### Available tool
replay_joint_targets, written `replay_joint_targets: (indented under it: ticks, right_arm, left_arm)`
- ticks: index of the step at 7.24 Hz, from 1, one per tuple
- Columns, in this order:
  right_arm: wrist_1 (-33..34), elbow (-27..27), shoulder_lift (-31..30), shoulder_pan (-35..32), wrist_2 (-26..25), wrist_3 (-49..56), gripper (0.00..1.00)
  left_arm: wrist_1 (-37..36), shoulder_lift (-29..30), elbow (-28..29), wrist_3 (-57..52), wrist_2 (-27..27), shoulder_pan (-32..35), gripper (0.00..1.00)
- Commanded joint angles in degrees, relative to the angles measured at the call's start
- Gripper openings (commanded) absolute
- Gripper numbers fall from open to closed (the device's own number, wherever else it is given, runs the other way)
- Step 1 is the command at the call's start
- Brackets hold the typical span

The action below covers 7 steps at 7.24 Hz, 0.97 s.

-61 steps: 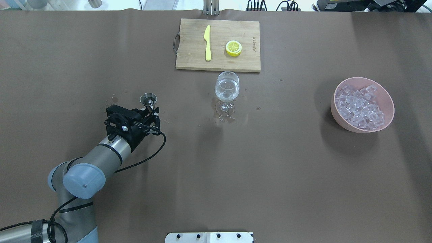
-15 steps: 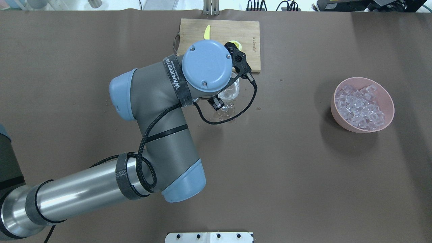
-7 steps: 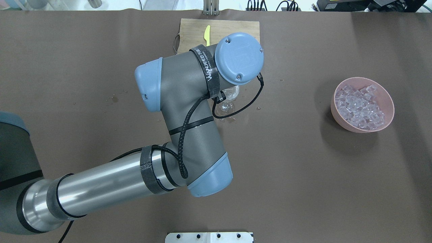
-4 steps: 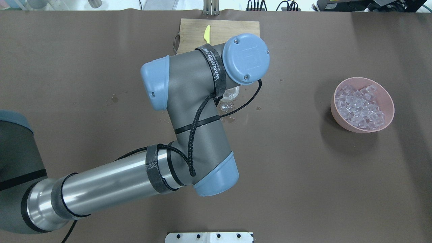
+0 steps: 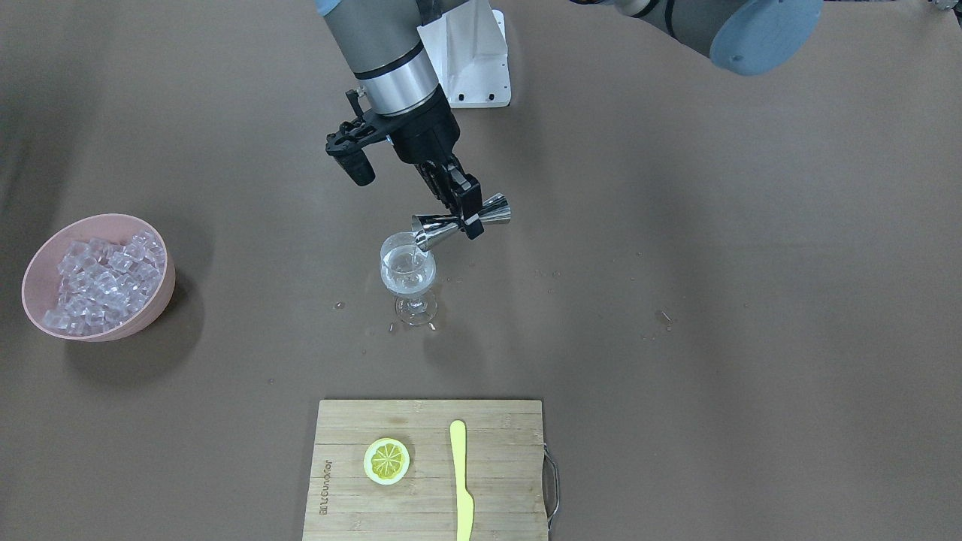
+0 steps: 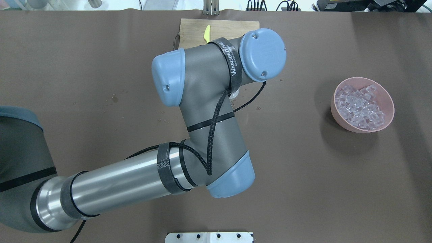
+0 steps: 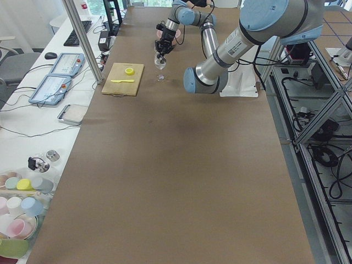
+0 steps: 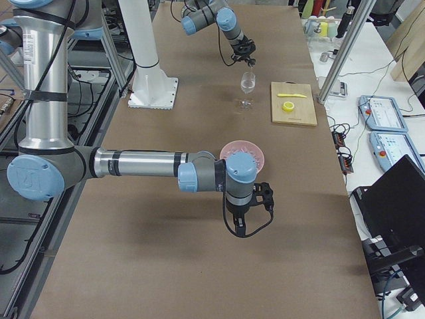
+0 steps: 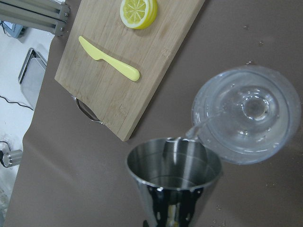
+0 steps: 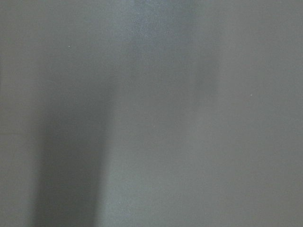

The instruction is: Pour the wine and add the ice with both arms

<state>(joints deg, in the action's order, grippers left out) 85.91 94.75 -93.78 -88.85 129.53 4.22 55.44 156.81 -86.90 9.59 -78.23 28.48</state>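
Wine (image 9: 199, 126) is poured from the jigger (image 5: 432, 229) clenched in the left claw (image 5: 466, 213). The right claw's state cannot be told.

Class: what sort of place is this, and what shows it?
Probably a robotics lab staged as a bar: the left gripper tips a jigger over a wine glass; teach pendants lie alongside.

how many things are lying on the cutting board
2: a lemon slice near the cutting board's logo end, and a yellow knife nearer its metal handle. Nothing else seems hidden there.
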Motion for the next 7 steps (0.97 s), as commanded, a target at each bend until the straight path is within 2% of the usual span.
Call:
replay_joint_targets:
  ticks: [1, 7]
  right_arm:
    - [-0.04, 0.00, 0.00, 0.00, -0.06, 0.00, 1.00]
    - [-0.04, -0.35, -0.09, 0.00, 0.02, 0.00, 1.00]
  left_arm:
    - [-1.91, 1.48, 1.47, -0.01, 2.99, -1.93, 0.00]
    - [-1.57, 1.49, 1.56, 0.51, 2.65, -2.47, 0.00]
